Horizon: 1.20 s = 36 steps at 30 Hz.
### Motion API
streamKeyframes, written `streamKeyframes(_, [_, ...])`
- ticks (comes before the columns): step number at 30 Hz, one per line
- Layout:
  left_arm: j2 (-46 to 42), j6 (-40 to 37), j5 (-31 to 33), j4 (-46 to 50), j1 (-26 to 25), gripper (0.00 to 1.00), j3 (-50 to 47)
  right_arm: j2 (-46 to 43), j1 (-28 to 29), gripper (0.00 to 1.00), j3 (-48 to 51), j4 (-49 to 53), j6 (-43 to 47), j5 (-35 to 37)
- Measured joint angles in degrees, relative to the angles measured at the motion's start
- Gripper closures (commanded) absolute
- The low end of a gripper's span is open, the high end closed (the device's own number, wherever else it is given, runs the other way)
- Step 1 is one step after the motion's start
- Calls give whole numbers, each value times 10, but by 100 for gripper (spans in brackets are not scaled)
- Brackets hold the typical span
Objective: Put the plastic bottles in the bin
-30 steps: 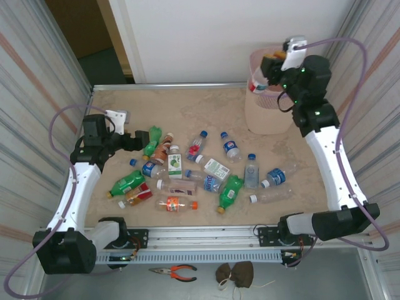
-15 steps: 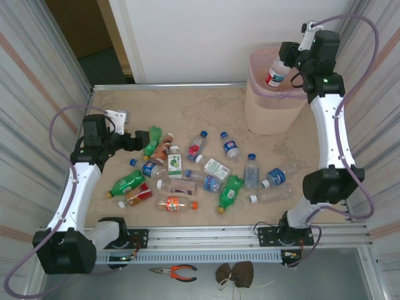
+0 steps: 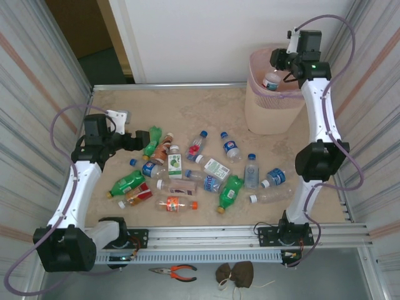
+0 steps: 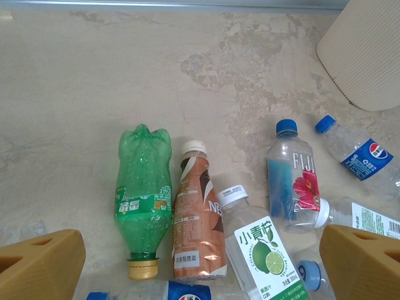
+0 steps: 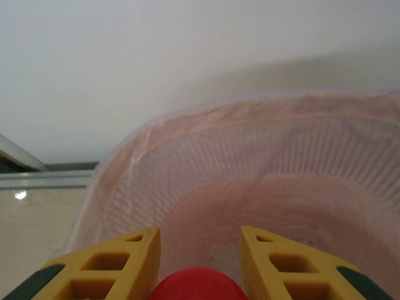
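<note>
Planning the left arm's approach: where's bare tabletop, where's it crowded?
Bare: far strip of table between back rail and the bottles, left of the bin. Crowded: mid-table, from left gripper rightward.

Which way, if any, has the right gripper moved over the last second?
Yes. In the top view the right gripper, holding a bottle, has gone down at the bin's opening.

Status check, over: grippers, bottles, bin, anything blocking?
Left gripper open over loose bottles on the table. Right gripper shut on one bottle, low in the bin mouth. No obstruction at the bin.
</note>
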<state>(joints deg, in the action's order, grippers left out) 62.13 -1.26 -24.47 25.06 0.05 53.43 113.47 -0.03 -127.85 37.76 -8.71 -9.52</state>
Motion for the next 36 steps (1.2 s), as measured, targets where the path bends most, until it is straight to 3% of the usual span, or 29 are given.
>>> streamKeyframes(8, [5,2,-2,0,0,4,0,103,3,100,-65,89,34,-34])
streamKeyframes(23, [5,2,-6,1,-23,4,0,204,19,97,-108,197,80,-58])
streamKeyframes(29, [5,2,-6,1,-24,4,0,226,29,83,-108,229,80,-73])
streamKeyframes(36, [6,2,-6,3,-24,4,0,232,33,49,-114,237,79,-86])
